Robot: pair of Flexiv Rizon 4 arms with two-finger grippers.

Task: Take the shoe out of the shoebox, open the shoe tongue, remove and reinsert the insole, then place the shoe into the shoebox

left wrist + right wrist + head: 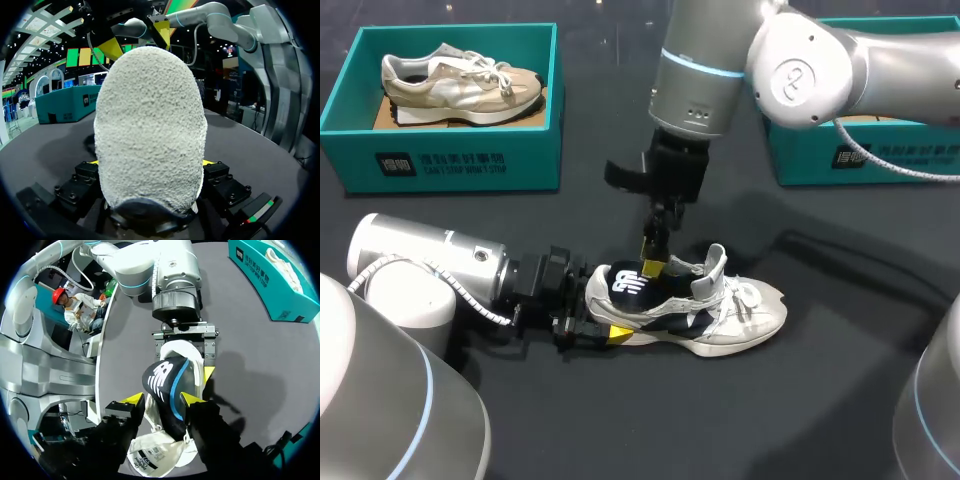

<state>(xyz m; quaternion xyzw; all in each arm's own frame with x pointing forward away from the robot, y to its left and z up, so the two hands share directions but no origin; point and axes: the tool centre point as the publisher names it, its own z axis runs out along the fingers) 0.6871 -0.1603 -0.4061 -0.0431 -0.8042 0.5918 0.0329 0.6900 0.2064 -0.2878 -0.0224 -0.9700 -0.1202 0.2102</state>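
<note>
A white and navy shoe (740, 315) lies on the dark table, toe to the right. My left gripper (595, 315) comes in low from the left and is shut on its heel; the left wrist view shows the fuzzy white heel (150, 130) filling the gap between the fingers. My right gripper (654, 262) reaches down from above into the shoe's opening. Its yellow tips press on both sides of the dark insole (165, 385), which stands partly up out of the shoe. The white tongue (155, 452) stands up at the front of the opening.
A teal shoebox (440, 160) at the back left holds a beige shoe (460, 85). A second teal box (860, 150) stands at the back right, partly behind my right arm. Bare dark tabletop lies in front of the shoe.
</note>
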